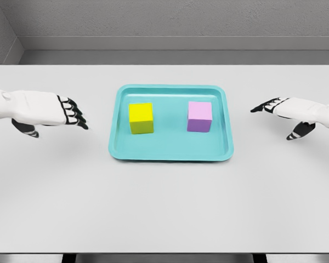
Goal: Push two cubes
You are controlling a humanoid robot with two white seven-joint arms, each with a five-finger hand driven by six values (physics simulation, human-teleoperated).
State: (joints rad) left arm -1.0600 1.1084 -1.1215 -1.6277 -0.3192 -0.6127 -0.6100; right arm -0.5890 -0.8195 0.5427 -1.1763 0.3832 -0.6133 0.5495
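A shallow teal rectangular tray with rounded corners (171, 154) lay on the pale grey counter (164, 208), centred between its left and right edges and somewhat nearer the far edge than the near one. Inside the tray sat two cubes, well apart from each other and both clear of the tray's raised rim. The solid yellow cube (141, 118) stood in the tray's left half, and the lilac-topped purple cube (199, 116) stood in its right half, roughly level with the yellow one. Both rested flat on the tray floor.

The white left hand (66, 114) hovered beside the tray's left rim, not touching it, its dark-jointed fingers extended loosely toward the tray and holding nothing. The white right hand (282, 109) was out near the counter's right edge, about as far from the tray as the left one, with fingers stretched flat toward the tray and thumb hanging below, also holding nothing. Whether either hand rested on the counter surface or floated just above it was hard to judge from this angle.
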